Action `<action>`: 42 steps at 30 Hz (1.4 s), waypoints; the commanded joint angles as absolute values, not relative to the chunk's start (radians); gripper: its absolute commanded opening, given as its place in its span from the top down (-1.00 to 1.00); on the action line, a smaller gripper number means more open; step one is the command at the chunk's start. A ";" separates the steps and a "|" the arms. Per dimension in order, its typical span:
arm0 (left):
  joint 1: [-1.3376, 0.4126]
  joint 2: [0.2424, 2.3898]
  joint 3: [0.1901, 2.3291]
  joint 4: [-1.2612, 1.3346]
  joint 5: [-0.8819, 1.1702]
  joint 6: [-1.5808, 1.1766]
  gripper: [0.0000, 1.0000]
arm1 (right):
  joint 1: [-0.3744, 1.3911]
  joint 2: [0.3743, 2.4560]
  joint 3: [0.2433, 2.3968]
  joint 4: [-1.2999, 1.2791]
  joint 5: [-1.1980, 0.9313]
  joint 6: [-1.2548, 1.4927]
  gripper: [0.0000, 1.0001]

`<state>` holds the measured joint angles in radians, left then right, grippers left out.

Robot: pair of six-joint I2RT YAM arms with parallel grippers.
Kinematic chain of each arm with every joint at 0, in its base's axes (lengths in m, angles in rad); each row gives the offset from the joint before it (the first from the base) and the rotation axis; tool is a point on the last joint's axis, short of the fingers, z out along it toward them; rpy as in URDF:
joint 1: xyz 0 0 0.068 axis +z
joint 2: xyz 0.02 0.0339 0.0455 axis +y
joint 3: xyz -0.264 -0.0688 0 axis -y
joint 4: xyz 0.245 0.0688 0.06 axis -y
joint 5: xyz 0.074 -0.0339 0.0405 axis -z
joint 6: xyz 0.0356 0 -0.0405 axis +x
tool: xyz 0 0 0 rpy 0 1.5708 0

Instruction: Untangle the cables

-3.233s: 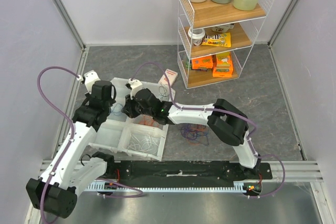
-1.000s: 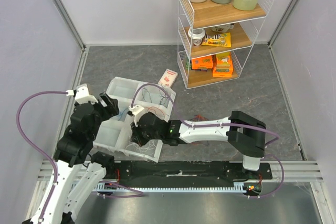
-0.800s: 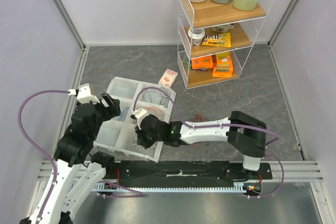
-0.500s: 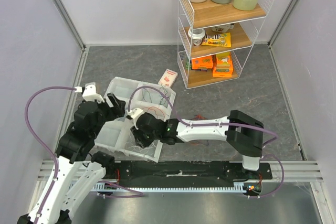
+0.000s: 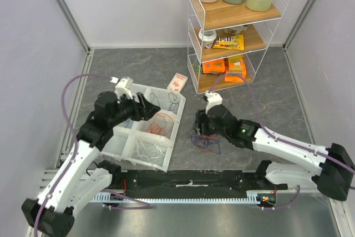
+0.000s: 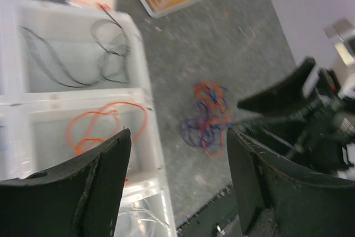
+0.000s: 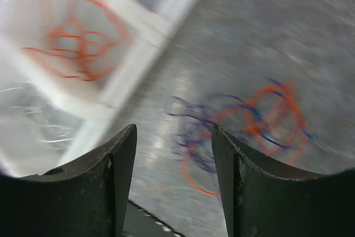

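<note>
Top external view: a loose tangle of thin red, blue and purple cables lies on the grey stone-patterned bench, close to its near edge. It is just beside the right side of a white translucent plastic divided tray. The right gripper hangs over the tangle's left part, its fingers spread with nothing between them. The right wrist view is blurred but shows the tangle below and ahead of that gripper. The left gripper is over the tray's far end, also spread wide and empty. In the tray's right-hand compartments, a coiled black cable lies in the far one, an orange cable in the middle one and white cables in the near one. A small white-and-red box sits near the tray's far corner.
</note>
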<state>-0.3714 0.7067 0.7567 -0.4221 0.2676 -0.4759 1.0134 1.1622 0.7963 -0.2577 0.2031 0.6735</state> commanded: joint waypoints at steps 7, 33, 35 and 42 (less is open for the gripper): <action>-0.696 1.132 0.784 -0.207 0.330 -0.549 -0.48 | 0.786 1.100 0.626 -0.324 0.167 0.681 -0.14; -0.814 1.677 0.963 -0.141 0.519 -0.471 0.52 | 0.626 1.135 0.468 -0.146 0.051 0.693 0.77; -0.825 1.646 0.976 -0.138 0.497 -0.454 0.85 | 0.626 1.118 0.472 -0.164 0.051 0.693 0.85; -0.857 1.236 0.989 -0.176 0.204 -0.353 0.97 | 0.588 1.039 0.529 -0.363 0.276 0.782 1.00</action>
